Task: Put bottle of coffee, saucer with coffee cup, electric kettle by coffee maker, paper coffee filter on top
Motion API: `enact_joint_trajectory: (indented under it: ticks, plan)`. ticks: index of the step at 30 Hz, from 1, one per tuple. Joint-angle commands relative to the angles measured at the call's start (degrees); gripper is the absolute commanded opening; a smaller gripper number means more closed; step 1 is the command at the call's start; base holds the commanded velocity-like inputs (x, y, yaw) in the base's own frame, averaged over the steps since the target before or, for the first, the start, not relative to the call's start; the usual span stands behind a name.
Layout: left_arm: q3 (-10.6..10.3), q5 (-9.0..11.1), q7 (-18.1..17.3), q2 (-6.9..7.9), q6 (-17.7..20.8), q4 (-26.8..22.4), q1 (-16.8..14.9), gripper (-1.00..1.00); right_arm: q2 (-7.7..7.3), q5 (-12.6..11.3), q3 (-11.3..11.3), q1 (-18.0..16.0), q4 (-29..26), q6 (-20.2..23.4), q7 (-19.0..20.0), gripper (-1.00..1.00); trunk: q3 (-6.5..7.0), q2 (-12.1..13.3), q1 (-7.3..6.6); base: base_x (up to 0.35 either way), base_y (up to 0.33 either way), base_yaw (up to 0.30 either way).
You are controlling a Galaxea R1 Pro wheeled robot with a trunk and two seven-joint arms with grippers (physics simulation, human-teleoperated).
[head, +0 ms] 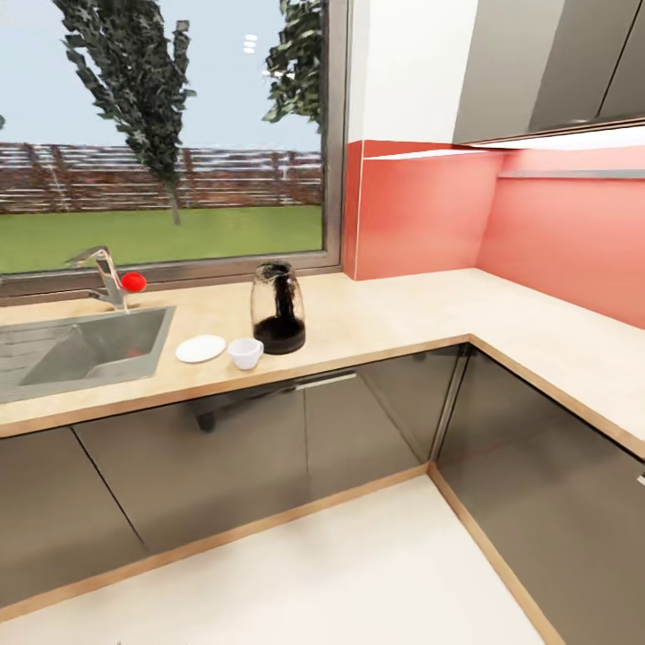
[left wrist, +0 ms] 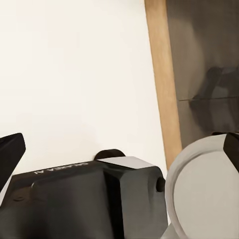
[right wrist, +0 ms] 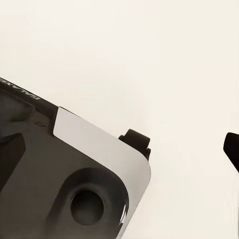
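The electric kettle (head: 278,307), clear glass with a black base, stands on the kitchen countertop (head: 403,313) in front of the window. Just left of it sit the white coffee cup (head: 245,352) and, touching or nearly touching it, the white saucer (head: 201,348), both near the counter's front edge. A thin grey board, the kitchen shelf (head: 573,174), runs along the red wall at the right. The coffee maker, bottle of coffee and paper coffee filter are out of view. My left gripper (left wrist: 121,149) and right gripper (right wrist: 121,149) hang open over the floor and my own base, holding nothing.
A steel sink (head: 81,354) with a tap (head: 107,273) and a red ball (head: 133,281) is set in the counter's left part. The counter turns a corner and runs along the right wall. Dark cabinet fronts (head: 269,448) stand below, and wall cabinets (head: 546,67) hang above.
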Motion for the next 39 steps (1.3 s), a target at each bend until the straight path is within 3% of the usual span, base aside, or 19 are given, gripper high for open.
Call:
enact_joint_trajectory:
  ticks: [1, 12, 22, 33, 39]
  plan:
    - [-0.5, 0.3, 0.0, 0.01, -0.6, 0.1, 0.0, 1.00, 0.00, -0.6, 0.4, 0.0, 0.1, -0.2, 0.3, 1.00, -0.05, 0.0, -0.01, -0.017, -0.085, 0.268]
    - [-0.6, 0.3, 0.0, -0.04, -0.6, 0.0, 0.0, 1.00, -0.03, -0.6, 0.4, 0.0, 0.1, -0.2, 0.3, 1.00, -0.05, 0.0, -0.01, -0.066, -0.251, 0.115]
    - [-0.6, 0.3, 0.0, -0.17, -0.6, 0.0, -0.1, 1.00, 0.02, -0.5, 0.5, 0.0, 0.1, -0.2, 0.3, 1.00, -0.05, 0.0, -0.01, -0.067, -0.272, 0.252]
    - [-0.5, 0.3, 0.0, -0.17, -0.6, 0.0, -0.1, 1.00, 0.12, -0.5, 0.5, 0.0, 0.1, -0.2, 0.3, 1.00, -0.05, 0.0, -0.01, -0.004, -0.030, 0.271]
    - [-0.5, 0.3, 0.0, -0.17, -0.6, 0.0, -0.1, 1.00, 0.08, -0.5, 0.4, -0.1, 0.1, -0.2, 0.3, 1.00, -0.05, 0.0, -0.01, 0.000, -0.001, 0.073]
